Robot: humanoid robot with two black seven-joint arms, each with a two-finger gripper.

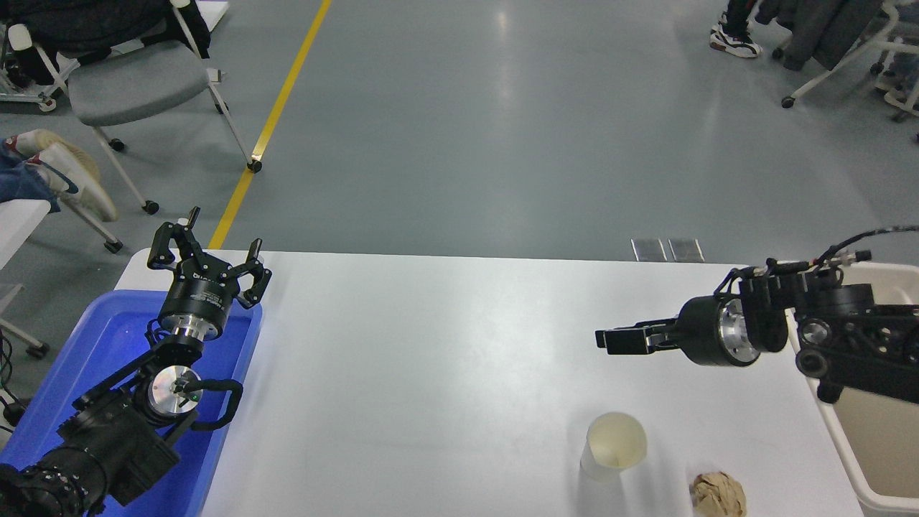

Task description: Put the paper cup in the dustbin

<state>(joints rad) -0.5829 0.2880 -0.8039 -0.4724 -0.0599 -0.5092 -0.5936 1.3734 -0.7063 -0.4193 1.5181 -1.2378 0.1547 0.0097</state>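
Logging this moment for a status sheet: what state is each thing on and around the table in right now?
paper cup: upright on the table, open end up, not held.
brown paper ball: crumpled, lying right of the cup, apart from it.
dustbin: open-topped, at the table's right edge.
right hand: above the table beyond the cup, pointing left, holding nothing.
left hand: open, parked over the blue tray.
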